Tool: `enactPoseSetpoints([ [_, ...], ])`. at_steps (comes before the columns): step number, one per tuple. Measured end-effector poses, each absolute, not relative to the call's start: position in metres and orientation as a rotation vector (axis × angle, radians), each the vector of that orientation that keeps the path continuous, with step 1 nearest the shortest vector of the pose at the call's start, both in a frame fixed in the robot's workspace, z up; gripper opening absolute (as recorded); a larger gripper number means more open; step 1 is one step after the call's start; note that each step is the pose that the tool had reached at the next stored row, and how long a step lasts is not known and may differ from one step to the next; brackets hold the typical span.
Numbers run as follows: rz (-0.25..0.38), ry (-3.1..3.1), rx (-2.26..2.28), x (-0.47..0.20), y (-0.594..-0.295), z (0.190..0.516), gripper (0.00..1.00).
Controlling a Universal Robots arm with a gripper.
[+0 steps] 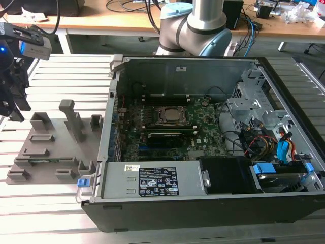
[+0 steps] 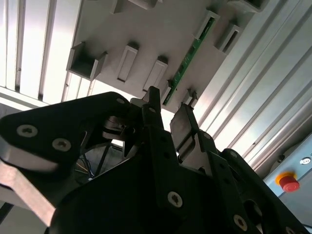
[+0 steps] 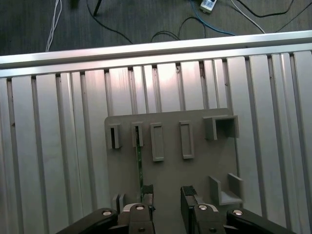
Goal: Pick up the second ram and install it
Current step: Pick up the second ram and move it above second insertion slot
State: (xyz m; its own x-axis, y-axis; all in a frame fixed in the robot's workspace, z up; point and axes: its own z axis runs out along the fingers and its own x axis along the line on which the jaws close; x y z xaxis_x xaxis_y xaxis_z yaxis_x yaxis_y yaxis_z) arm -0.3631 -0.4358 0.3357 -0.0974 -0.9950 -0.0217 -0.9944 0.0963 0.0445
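Note:
The second ram (image 3: 138,161) is a thin green stick standing on edge in the slots of the grey holder tray (image 3: 195,170). It also shows as a green strip (image 2: 187,63) in the second wrist view and low on the tray (image 1: 46,160) in the exterior view. My gripper (image 3: 168,195) hangs above the tray's near end, open, with nothing between its fingers. One black fingertip (image 3: 147,194) sits just beside the ram's end, and the stick lies outside the gap. In the exterior view the gripper (image 1: 14,104) is at the far left, above the tray (image 1: 51,147).
An open computer case (image 1: 203,203) lies at the exterior view's right of the tray, with the green motherboard (image 1: 203,137), processor socket (image 1: 167,116), cables and a power supply (image 1: 152,180) inside. The arm's base (image 1: 193,25) stands behind it. A red button (image 2: 287,183) sits at the slatted table's edge.

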Motion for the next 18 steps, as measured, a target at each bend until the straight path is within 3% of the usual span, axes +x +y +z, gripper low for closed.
enactPoseSetpoints([
  [18,-0.074,-2.316,2.101,-0.363,-0.436,0.320,0.36],
])
